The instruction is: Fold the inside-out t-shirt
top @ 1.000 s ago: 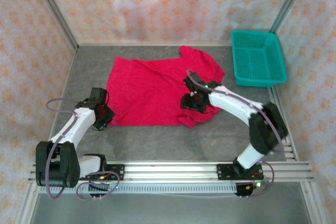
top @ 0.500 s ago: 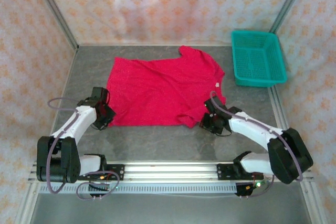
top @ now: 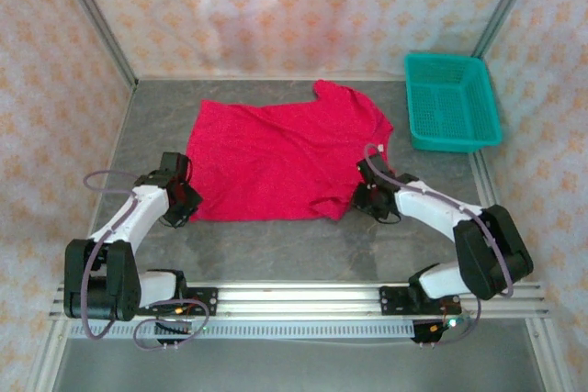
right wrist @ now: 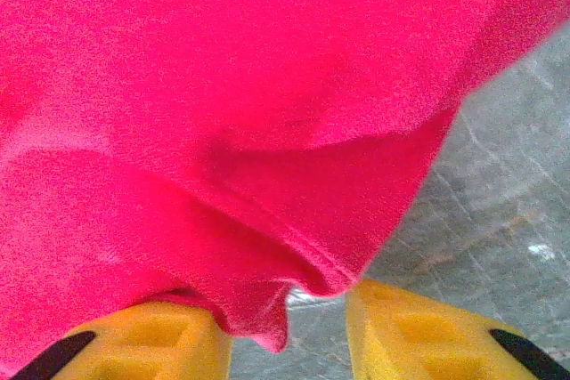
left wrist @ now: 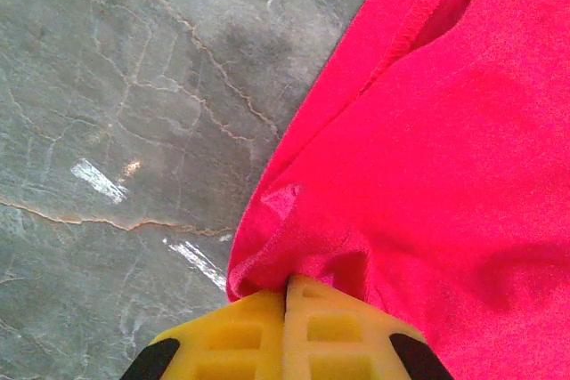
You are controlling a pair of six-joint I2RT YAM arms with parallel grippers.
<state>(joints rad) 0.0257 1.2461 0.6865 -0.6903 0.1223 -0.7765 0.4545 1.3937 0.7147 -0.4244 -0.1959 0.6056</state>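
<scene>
Our right arm has swung off the middle of the shirt point(top: 276, 158) down to its lower-right corner, so both near corners are now covered for a fold. The right fingers point(right wrist: 405, 322) stand apart, hem drooping between them. The left fingers point(left wrist: 236, 331) are clamped together on the lower-left corner. The shirt lies spread mid-counter point(top: 276, 250), crimson, lightly rumpled, stitching showing.
</scene>
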